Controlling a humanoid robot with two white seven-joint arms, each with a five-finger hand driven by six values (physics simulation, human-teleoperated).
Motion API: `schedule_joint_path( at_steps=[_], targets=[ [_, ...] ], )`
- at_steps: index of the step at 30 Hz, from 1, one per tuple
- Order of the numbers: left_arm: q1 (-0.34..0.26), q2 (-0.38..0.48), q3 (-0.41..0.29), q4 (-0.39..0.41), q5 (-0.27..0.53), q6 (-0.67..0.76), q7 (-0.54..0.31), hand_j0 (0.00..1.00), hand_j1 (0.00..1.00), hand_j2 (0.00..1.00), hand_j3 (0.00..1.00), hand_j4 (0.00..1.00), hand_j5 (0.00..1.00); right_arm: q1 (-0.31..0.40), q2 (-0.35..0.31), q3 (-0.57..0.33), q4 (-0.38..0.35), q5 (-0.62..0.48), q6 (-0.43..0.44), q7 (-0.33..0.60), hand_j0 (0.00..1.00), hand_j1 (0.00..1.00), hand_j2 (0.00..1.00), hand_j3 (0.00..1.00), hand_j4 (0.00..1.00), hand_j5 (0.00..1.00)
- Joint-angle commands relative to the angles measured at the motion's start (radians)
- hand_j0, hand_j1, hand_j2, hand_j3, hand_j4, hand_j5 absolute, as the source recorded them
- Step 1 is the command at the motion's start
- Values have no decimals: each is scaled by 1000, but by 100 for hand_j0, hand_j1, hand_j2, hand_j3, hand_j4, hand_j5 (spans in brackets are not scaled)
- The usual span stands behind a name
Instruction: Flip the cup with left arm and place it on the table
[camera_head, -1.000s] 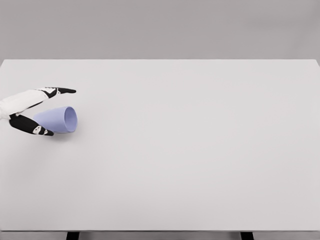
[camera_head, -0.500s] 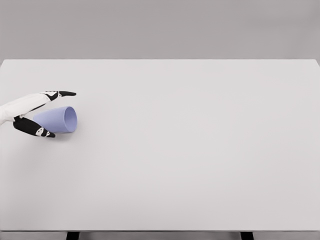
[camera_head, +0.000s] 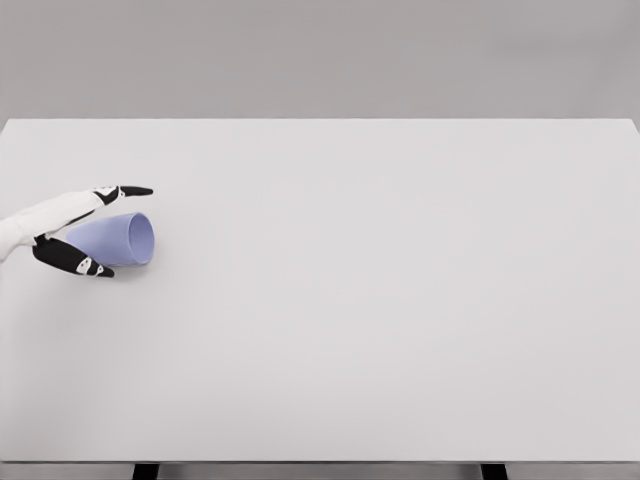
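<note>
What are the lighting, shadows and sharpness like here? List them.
Head view: even, diffuse light, no glare on the white rectangular table; only a faint soft shadow under the pale blue tapered cup lying on its side; everything is sharp, including the left hand around it; no blur or distortion.

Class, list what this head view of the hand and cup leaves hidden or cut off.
- Left hand: its arm is cut by the left edge.
- Cup: its closed end is hidden behind the fingers; contact cannot be told.
- Right arm: out of frame.
- Table: its legs are cut by the bottom edge.
</note>
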Motion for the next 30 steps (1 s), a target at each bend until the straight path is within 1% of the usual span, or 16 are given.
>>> schedule_joint_path(
  at_steps=[1, 5, 7, 8, 16, 30],
  targets=[
    [0, 1, -5, 7, 4, 1, -9, 100, 100, 100, 100, 100, 100, 0, 0, 0, 0, 0, 0, 0, 100, 100, 100, 100, 100, 100],
    [-8, -1, -5, 33, 4, 1, -10, 100, 100, 100, 100, 100, 100, 0, 0, 0, 0, 0, 0, -1, 100, 100, 100, 100, 100, 100],
    [-11, -16, -5, 46, 3, 1, -15, 100, 100, 100, 100, 100, 100, 0, 0, 0, 0, 0, 0, -1, 100, 100, 100, 100, 100, 100],
    [-12, -19, -5, 50, -10, 1, -14, 100, 100, 100, 100, 100, 100, 0, 0, 0, 0, 0, 0, -1, 100, 100, 100, 100, 100, 100],
    [-17, -19, -17, 55, -17, 1, -15, 100, 100, 100, 100, 100, 100, 0, 0, 0, 0, 0, 0, 0, 100, 100, 100, 100, 100, 100],
    [-35, -36, -28, 101, -25, 0, -17, 100, 100, 100, 100, 100, 100, 0, 0, 0, 0, 0, 0, -1, 100, 100, 100, 100, 100, 100]
  ],
)
